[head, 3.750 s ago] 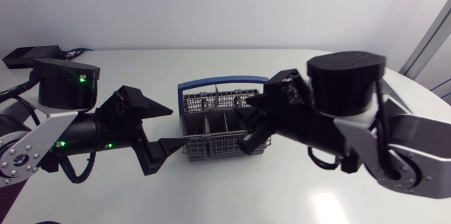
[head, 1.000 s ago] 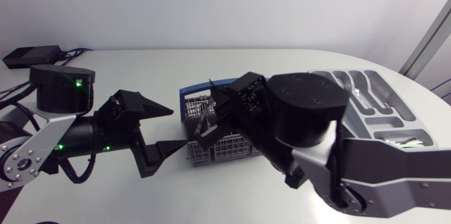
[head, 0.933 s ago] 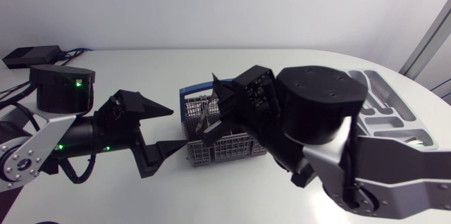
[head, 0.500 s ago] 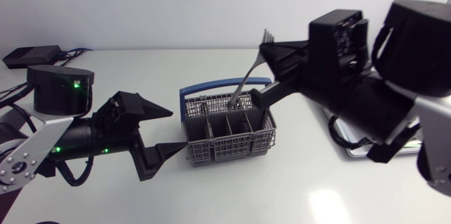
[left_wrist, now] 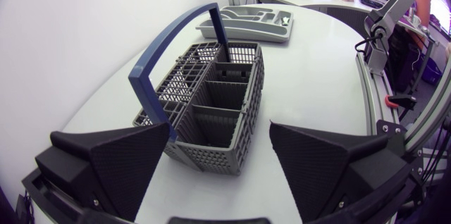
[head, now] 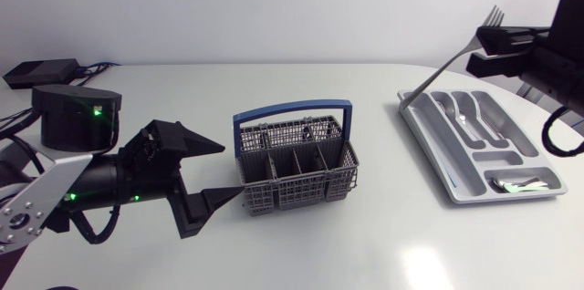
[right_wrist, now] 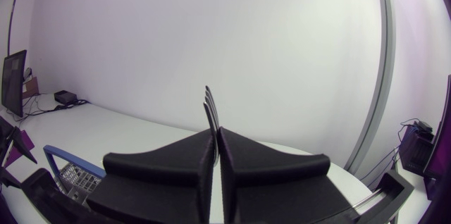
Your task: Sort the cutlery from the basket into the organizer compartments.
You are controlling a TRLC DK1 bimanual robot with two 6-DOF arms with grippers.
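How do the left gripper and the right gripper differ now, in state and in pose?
The left gripper is open, its fingers wide apart at the end of the basket; the right gripper is shut on a fork. The left gripper sits low by the table; the right gripper is high up near the organizer, with the fork's tines pointing upward. Both have matte black wedge-shaped fingers.

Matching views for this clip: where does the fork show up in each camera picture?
Head view: the fork is raised at the far right, held by the right gripper, tines up.
Left wrist view: not in it.
Right wrist view: fork upright between the right gripper's closed fingers.
Shared landmark: the blue basket handle.
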